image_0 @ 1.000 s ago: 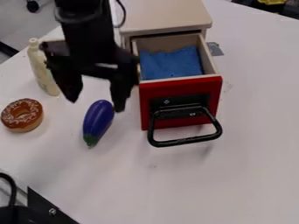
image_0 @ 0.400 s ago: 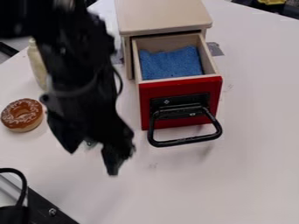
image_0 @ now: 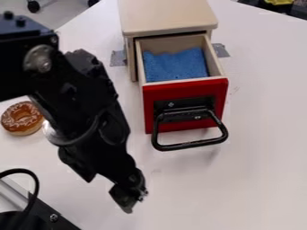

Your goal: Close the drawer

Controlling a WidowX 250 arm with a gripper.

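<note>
The arm (image_0: 75,96) is black all over, part matt, part glossy. Its upper piece is a boxy block (image_0: 15,40) with dark, stubby knobs (image_0: 20,21) on top and a round grey metal hub (image_0: 38,59) on its side. Below, the body is knobbly, with small bolt heads along one edge. A curved band (image_0: 55,137) has a silvery sheen. A thin black cable (image_0: 123,137) loops beside it. The gripper (image_0: 108,195) is black too, its fingers (image_0: 124,197) chunky and angular, with small shiny screws (image_0: 142,194) at one.

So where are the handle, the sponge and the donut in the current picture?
Handle (image_0: 190,145): camera view, on the front bar of its loop.
Sponge (image_0: 176,66): camera view, on its blue top.
Donut (image_0: 19,117): camera view, on the icing of its ring.
</note>
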